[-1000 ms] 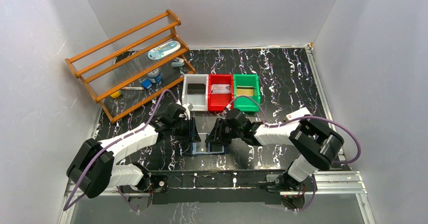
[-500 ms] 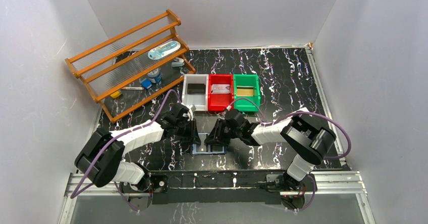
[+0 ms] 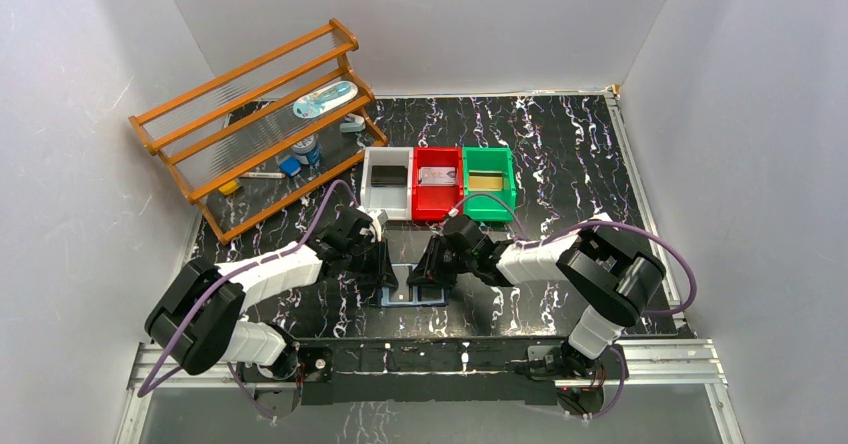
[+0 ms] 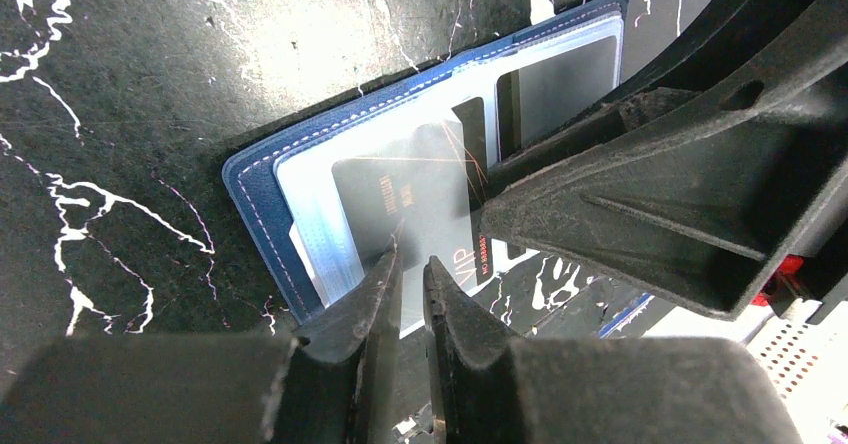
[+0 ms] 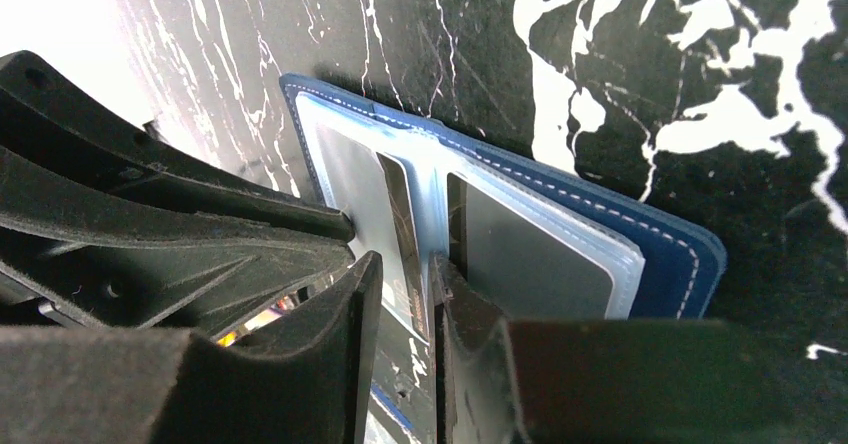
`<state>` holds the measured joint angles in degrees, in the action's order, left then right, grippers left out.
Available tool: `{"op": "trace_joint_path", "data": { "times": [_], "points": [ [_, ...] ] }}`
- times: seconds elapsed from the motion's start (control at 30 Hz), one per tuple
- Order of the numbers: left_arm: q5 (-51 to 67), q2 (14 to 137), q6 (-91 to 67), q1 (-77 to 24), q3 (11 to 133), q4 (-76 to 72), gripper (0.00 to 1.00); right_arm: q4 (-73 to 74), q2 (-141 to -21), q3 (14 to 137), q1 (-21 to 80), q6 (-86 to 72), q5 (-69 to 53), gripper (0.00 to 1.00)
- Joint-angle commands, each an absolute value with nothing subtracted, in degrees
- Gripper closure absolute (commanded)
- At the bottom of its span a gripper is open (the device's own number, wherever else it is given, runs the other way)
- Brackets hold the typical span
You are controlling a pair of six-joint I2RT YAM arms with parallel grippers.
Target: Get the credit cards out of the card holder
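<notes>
Holder (image 3: 412,294) lies open, flat on the surface (image 3: 560,164). Left jaws stand nearly together at the grey card's (image 4: 420,194) edge, right jaws narrow astride the holder's middle strip; whether either grips, I cannot tell. Pinching pocket film too could drag the holder up with the card.

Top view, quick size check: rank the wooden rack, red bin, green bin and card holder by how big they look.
1. wooden rack, clearly the largest.
2. red bin and green bin, which look alike, so I won't rank one over the other.
3. card holder, the smallest, though only partly visible.
</notes>
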<state>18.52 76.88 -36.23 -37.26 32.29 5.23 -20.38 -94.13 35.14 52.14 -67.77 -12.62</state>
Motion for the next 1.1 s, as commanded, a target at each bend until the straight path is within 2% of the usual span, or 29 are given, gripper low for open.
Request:
{"op": "trace_joint_path", "data": {
  "times": [0.0, 0.17, 0.47, 0.77, 1.07],
  "points": [
    [17.93, 76.13, -35.27, -37.56, 30.67, 8.44, 0.87, -12.52, -94.45, 38.78, 52.81, -61.20, -7.62, 0.68],
    [17.51, 75.32, -36.14, -37.56, 30.07, 8.31, 0.88, -10.16, -95.63, 41.08, 53.23, -57.33, -9.01, 0.68],
    [16.19, 72.31, -36.90, -37.64, 29.62, 9.58, 0.88, -14.19, -97.41, 39.07, 53.54, -59.65, -11.30, 0.67],
    [15.59, 69.07, -36.82, -37.62, 31.70, 11.78, 0.81, -13.20, -96.88, 38.53, 53.52, -60.56, -9.93, 0.70],
    [18.20, 72.92, -35.27, -37.88, 32.36, 11.25, 0.82, -15.70, -96.13, 37.72, 53.52, -61.34, -11.43, 0.71]
  ]
}}
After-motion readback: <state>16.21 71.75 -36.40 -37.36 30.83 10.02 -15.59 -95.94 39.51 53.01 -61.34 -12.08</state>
